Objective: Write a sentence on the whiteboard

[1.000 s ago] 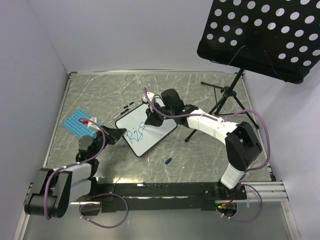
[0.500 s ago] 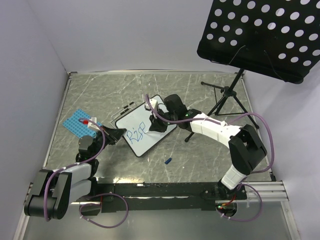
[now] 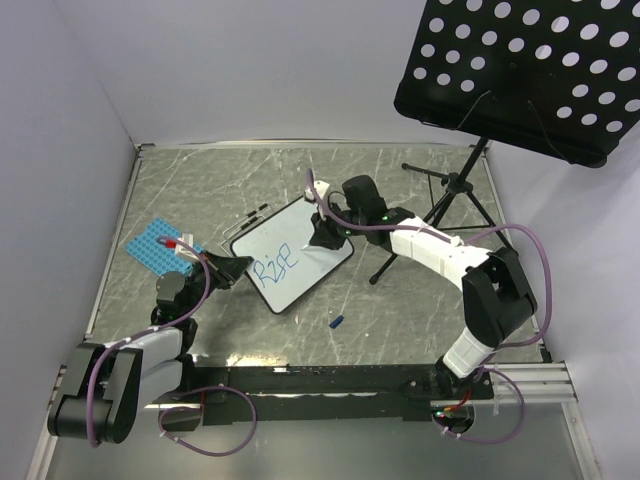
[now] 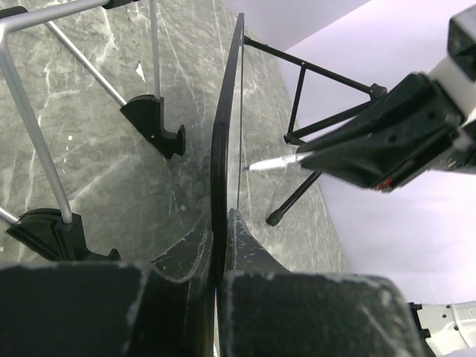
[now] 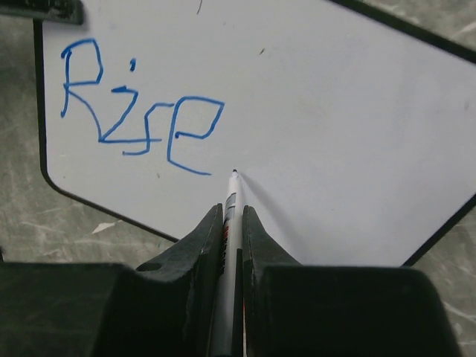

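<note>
On a grey marbled table (image 3: 420,300), centre of the top view: whiteboard (image 3: 290,238), set askew, its lower-left edge clamped in the pressed-together left gripper (image 4: 221,223). Sentence (image 5: 141,111) so far only "Rise", upper left of the right wrist view. Right gripper (image 5: 232,223) pinching a marker (image 5: 231,201), tip just right of the "e", contact with the surface unclear. Probably time for the next word: start in the bare white at right, press lightly, pull short strokes, brace the board against sliding.
</note>
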You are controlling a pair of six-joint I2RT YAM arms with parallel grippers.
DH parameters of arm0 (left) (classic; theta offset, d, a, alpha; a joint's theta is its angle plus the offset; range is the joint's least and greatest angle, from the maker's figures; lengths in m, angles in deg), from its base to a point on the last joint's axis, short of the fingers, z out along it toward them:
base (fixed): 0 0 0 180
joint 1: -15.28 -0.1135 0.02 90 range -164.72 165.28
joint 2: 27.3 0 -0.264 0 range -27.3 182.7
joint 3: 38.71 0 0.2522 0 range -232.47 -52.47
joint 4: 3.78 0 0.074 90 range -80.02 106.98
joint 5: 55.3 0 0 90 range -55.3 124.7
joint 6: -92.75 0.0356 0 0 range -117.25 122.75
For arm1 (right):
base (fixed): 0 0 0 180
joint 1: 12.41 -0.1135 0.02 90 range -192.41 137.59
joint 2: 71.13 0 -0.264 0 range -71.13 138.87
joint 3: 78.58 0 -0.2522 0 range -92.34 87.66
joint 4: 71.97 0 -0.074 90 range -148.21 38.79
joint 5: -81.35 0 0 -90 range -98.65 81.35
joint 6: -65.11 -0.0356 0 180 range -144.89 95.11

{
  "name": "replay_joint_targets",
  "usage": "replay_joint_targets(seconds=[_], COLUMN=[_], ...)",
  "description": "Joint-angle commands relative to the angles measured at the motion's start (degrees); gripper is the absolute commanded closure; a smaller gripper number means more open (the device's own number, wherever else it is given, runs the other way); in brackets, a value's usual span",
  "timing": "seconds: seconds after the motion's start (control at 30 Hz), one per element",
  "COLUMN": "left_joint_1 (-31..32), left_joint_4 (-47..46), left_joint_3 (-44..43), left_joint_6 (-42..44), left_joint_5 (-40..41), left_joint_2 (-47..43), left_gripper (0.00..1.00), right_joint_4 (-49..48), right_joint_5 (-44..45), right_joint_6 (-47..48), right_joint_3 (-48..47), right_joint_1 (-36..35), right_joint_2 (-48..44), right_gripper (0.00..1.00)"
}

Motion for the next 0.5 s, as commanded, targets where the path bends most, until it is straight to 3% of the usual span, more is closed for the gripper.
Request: replay_joint_targets(seconds=[0.0, 0.47], left_joint_1=[0.33, 0.33], left_joint_4=[-3.4, -2.78], left_joint_3=[2.99, 3.43], left_joint_6=[1.78, 2.4], left_joint_5=[-1.47, -1.65], left_joint_2=[-1.53, -2.49], left_gripper=[0.99, 0.99], right_joint_4=[-0.11, -0.64], right_joint_5=[-3.27, -9.6], right_joint_6=[-2.02, -0.63], right_joint_3=[-3.22, 4.16], right_joint_1=[0.62, 0.97], right_joint_2=[-4.5, -10.39], right_gripper=[1.0, 1.0])
